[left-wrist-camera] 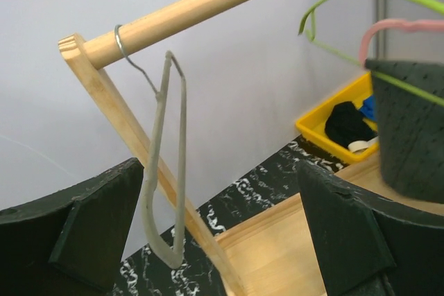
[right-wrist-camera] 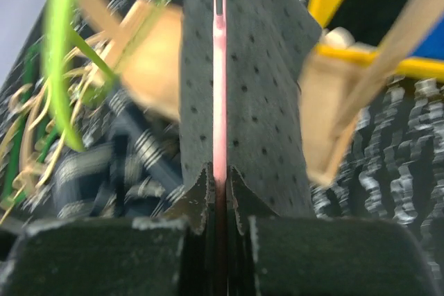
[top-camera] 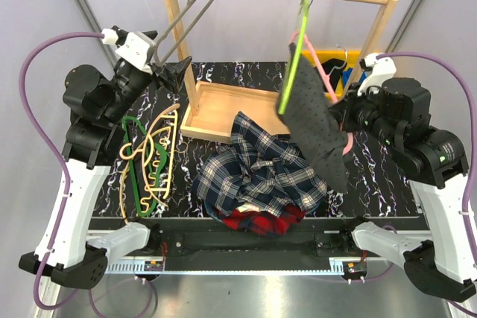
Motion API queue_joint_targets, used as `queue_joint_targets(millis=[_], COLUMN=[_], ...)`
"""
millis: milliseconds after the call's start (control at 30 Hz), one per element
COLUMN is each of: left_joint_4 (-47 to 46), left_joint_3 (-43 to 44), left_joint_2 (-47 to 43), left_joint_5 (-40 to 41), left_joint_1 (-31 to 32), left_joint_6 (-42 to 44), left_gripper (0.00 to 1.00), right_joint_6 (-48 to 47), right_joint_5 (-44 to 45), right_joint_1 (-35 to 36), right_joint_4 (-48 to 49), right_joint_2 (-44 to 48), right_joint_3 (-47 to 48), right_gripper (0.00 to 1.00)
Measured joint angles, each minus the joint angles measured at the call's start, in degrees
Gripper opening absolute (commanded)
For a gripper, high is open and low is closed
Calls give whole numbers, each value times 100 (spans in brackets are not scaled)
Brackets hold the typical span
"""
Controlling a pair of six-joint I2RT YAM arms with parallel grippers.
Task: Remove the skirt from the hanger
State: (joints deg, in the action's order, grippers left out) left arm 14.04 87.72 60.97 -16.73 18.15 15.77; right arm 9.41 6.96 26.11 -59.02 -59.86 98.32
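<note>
My right wrist view smears the green hanger [right-wrist-camera: 62, 53] and wooden rack [right-wrist-camera: 149, 60]. The pink hanger [right-wrist-camera: 219, 102] disappears between my right fingers [right-wrist-camera: 196, 202]; from above, the skirt [top-camera: 317, 128] covers most of it.

The marbled table [top-camera: 373, 188] bears plaid clothes [top-camera: 257, 169], loose hangers [top-camera: 149, 158], a wooden rack [top-camera: 216, 106], a yellow bin [top-camera: 335, 53].

At back of table [top-camera: 387, 176]: rack [top-camera: 376, 24], base tray [top-camera: 216, 106] beneath rail. On rail, left end: wire hanger [left-wrist-camera: 182, 171]; right of centre: hooked hanger [top-camera: 293, 61], skirt [top-camera: 317, 121] draped below. Against skirt: second hanger [right-wrist-camera: 219, 102], end between right hand's [right-wrist-camera: 219, 181] fingers. In front of rack, centre: pile of shirts [top-camera: 261, 173]. Left of pile, flat on table: loose hangers [top-camera: 149, 158]. Behind rack's right post: bin [left-wrist-camera: 316, 135]. Beside wire hanger: left hand [top-camera: 173, 72].
</note>
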Motion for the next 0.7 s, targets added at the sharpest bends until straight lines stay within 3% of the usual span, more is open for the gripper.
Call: queue_joint_targets(millis=[500, 700], left_joint_4=[-1029, -1032], left_joint_3=[411, 662], left_joint_2=[240, 439], left_joint_5=[-560, -555], left_joint_1=[0, 0], left_joint_6=[-1322, -1440], left_gripper=[99, 99], right_joint_6=[240, 352], right_joint_5=[-3351, -3711], right_joint_1=[-20, -15], right_joint_4=[-1379, -1687], right_joint_2=[680, 835], right_joint_3=[0, -138], right_gripper=[0, 0])
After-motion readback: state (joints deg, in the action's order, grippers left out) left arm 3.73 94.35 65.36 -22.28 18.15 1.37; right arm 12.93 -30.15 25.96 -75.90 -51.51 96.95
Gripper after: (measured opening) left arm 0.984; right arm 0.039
